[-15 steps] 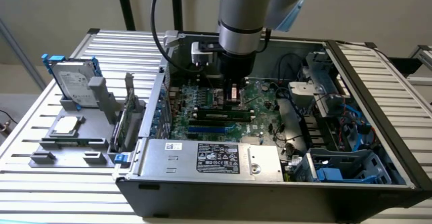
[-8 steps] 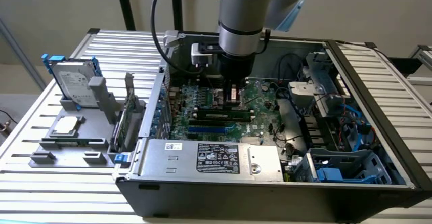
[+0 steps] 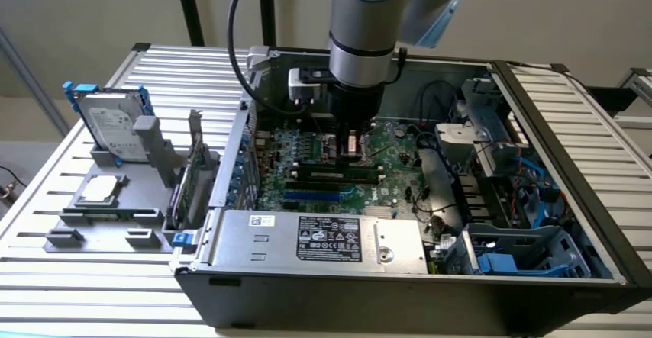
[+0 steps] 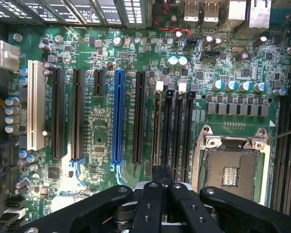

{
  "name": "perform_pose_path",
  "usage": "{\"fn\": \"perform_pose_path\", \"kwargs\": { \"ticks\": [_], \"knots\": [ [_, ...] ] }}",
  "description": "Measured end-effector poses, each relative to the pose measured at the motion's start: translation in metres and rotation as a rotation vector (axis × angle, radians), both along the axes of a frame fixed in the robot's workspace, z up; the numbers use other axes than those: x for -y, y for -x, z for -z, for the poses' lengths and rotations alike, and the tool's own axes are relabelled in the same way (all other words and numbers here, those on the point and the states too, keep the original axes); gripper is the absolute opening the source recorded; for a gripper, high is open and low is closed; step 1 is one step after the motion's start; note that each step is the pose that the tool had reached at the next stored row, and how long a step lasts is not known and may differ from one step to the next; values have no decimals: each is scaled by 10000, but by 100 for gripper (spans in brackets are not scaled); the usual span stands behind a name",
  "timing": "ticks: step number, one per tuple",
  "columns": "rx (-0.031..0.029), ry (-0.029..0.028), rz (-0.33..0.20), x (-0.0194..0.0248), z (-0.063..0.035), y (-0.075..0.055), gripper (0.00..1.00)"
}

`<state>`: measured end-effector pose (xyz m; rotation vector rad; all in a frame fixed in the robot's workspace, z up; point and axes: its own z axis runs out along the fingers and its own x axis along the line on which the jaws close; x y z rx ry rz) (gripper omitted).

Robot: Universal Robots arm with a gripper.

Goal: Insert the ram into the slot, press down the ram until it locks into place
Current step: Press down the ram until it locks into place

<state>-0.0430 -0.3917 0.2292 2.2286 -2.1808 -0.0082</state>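
The ram [image 3: 331, 173], a thin green stick with dark chips, stands on edge in the slot [image 4: 157, 126] closest to the blue connector strip [image 4: 118, 116]. It is one of several parallel black sockets with pale end clips. From the wrist camera the ram appears as a thin pale line along that socket. My gripper [image 3: 352, 149] hangs just above the motherboard [image 4: 101, 58], over the middle of the sockets. Its black fingers [image 4: 156, 175] are shut together with nothing visible between them.
The open metal CPU socket [image 4: 230, 167] lies beside the memory sockets. A grey power supply [image 3: 316, 235] fills the case's front, and cables and a blue drive cage [image 3: 509, 258] sit at the exterior view's right. A hard drive [image 3: 112, 124] stands on a fixture outside the case.
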Motion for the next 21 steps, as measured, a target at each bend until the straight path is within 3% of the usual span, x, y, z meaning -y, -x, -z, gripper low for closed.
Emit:
{"fn": "perform_pose_path", "kwargs": {
  "ticks": [6, 12, 21],
  "knots": [
    [-1, -30, 1, -2, 12, 1, 10],
    [-96, -29, 2, -2, -178, 1, 10],
    [-97, -29, 1, -1, -179, 1, 10]
  ]
}}
